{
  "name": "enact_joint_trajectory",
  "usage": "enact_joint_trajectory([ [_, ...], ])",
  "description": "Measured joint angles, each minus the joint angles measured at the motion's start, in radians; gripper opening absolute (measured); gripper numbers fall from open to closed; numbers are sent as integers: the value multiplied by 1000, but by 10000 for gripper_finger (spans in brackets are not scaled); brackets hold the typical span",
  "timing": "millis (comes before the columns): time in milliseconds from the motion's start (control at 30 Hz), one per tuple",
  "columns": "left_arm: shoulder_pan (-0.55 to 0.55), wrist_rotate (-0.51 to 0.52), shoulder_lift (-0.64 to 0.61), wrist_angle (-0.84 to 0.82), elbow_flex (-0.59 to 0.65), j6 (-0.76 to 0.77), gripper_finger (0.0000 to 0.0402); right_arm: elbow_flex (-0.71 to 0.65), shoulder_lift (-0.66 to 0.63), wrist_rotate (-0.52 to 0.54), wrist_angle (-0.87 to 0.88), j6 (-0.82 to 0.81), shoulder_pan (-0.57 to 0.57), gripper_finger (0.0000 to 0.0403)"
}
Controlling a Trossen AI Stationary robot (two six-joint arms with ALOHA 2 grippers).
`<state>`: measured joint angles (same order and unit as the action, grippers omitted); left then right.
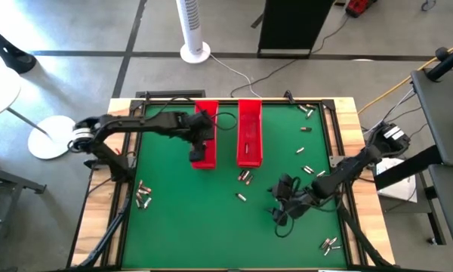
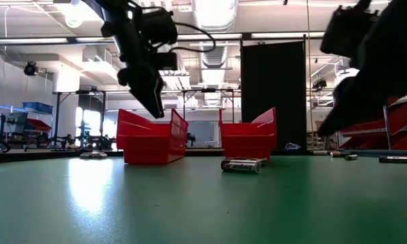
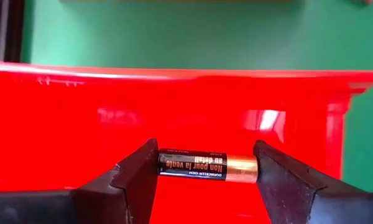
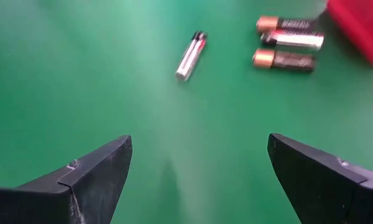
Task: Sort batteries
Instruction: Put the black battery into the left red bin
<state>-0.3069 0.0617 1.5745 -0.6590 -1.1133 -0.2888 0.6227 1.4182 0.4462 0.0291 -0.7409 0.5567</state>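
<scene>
The left claw (image 3: 205, 180) gripped a black-and-copper battery (image 3: 207, 168) end to end between its two fingers, holding it level above the left red tray (image 1: 204, 143). In the left wrist view the tray's red floor and far wall filled the frame behind the cell, so the claw seemed placed for a drop straight into that bin; carrying the battery lengthwise probably kept it from rolling out of the grasp. The low view showed that claw hanging about level with the tray's rim, not yet lowered in.

The right claw (image 4: 199, 180) stood wide open and empty, low over the green table (image 1: 181, 219) near the front right. Ahead of it lay a slim silvery battery (image 4: 191, 56) on its own, and beyond that a cluster of three batteries (image 4: 289, 42) just beside the corner of the right red tray (image 1: 249, 132). The spread fingers pointed toward the single cell, which looked like the next pick.

Many more batteries lay scattered: a group near the front left (image 1: 143, 198), a few along the right side (image 1: 305, 149), and another group at the front right corner (image 1: 331, 244). Sorting appeared far from finished.
</scene>
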Motion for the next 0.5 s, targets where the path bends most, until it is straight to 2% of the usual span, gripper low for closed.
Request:
enact_joint_trajectory([
  [233, -6, -24, 98, 20, 0, -29, 213, 9, -53, -2, 45, 133, -67, 368],
  [333, -16, -73, 149, 20, -1, -40, 213, 9, -57, 5, 42, 140, -67, 368],
  [500, -41, -75, 202, 22, -12, -82, 213, 9, -48, 26, 40, 122, -67, 368],
])
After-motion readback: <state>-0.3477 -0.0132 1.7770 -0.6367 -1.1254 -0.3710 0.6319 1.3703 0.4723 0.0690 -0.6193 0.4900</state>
